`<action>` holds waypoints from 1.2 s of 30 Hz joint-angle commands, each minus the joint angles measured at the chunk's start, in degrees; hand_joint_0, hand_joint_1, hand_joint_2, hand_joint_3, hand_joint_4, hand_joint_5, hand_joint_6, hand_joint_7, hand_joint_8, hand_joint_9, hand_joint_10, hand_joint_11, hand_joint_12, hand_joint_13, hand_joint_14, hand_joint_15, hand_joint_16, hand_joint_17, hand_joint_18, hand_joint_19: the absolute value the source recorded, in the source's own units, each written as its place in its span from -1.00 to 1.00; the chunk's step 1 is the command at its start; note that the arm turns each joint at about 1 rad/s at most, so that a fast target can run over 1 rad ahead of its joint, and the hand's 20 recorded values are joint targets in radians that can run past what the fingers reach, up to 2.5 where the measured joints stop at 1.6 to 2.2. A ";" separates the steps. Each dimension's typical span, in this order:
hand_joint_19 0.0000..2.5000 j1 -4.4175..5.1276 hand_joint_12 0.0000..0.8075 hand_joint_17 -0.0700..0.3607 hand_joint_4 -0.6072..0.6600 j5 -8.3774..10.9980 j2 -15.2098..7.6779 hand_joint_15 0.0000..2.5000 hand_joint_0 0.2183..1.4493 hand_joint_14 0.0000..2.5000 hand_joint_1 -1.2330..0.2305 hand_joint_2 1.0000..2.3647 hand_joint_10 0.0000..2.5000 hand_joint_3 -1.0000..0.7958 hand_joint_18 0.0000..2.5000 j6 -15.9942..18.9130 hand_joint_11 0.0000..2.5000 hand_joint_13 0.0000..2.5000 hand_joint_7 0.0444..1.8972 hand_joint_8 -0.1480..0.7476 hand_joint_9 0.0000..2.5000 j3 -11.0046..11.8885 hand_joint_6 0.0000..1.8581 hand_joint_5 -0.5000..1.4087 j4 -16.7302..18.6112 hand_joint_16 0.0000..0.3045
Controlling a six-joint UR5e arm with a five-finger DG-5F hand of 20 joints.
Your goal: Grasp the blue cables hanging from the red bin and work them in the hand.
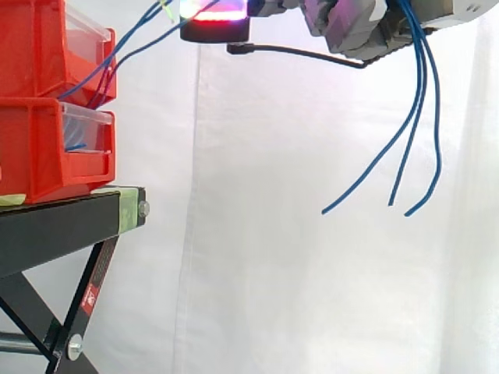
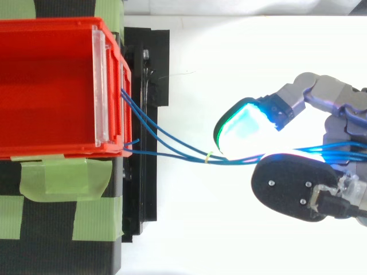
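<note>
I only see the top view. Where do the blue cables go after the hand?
Observer: From the side, the cables pass through the hand, and three loose ends dangle below it.
Operator: Is the hand higher than the bin?
Observer: Yes. The cables climb from the lower bin up to the hand.
Operator: Is there just one bin?
Observer: No. A second bin sits under the top one.
</note>
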 commanded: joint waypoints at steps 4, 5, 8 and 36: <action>-0.14 -0.02 0.20 -0.11 0.50 0.00 0.00 0.06 0.32 1.00 -0.17 -0.96 1.00 0.11 0.18 0.03 1.00 -0.26 0.29 0.42 -0.53 0.00 -0.99 -0.16 0.00 -0.64; -0.14 -0.02 0.21 -0.11 0.51 0.00 0.00 0.07 0.32 1.00 -0.17 -0.97 1.00 0.11 0.17 -0.05 1.00 -0.26 0.29 0.41 -0.53 0.00 -0.99 -0.16 0.09 -0.64; -0.15 0.07 0.20 -0.12 0.49 0.00 0.00 0.05 0.33 1.00 -0.17 -0.97 1.00 0.08 0.17 -0.05 1.00 -0.26 0.29 0.42 -0.53 0.00 -0.99 -0.16 0.26 -0.65; -0.30 0.33 0.25 -0.05 0.53 0.88 0.00 0.02 0.36 1.00 -0.19 -0.99 1.00 0.39 0.10 0.03 1.00 -0.29 0.25 0.43 -0.59 0.00 -0.99 -0.19 0.44 -0.61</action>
